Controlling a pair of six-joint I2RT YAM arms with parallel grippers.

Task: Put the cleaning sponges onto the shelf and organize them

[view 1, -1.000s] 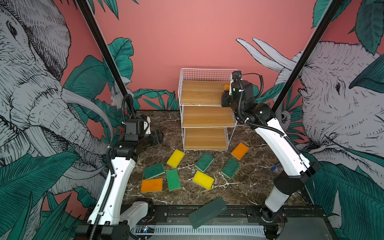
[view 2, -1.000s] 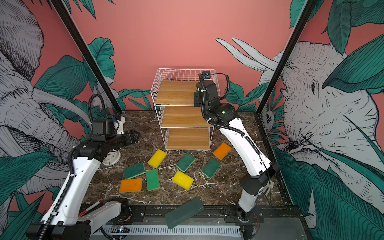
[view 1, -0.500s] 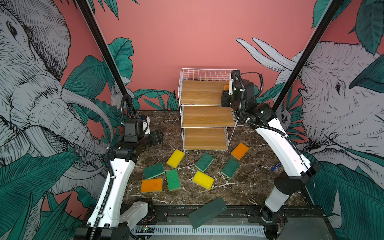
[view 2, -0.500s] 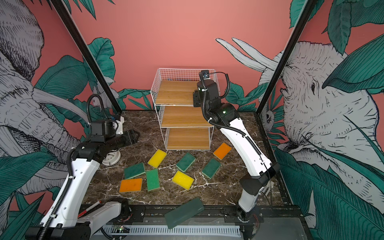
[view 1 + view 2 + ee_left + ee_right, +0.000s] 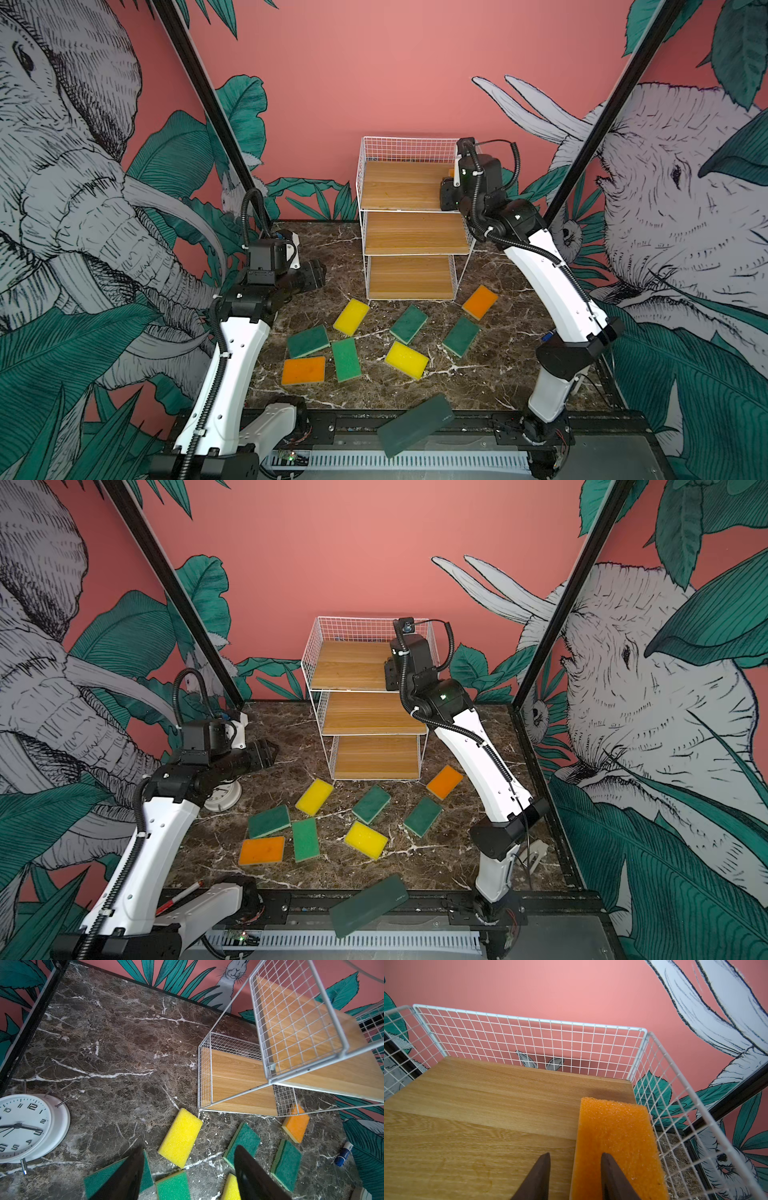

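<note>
Beneath right gripper: orange sponge is lying flat on the top board; jaws are standing part open astride its edge, gripping nothing.
Handling: likely light, squashy foam; pinching across the long sides seems best.
Beyond the tips: shelf is holding this one sponge only.
Left gripper: hovering wide open, empty, over loose sponges.

Bright, even, diffuse light from above in every view. Shadows faint and soft, e.g. beside the yellow rectangular foam sponge on the dark brown marble counter, which has a slight sheen. Both top views bend at the edges; the black metal frame post leans. Wrist views: left tool and right tool dark, soft-edged near the lens; orange rectangular foam sponge sharp, grain visible.
</note>
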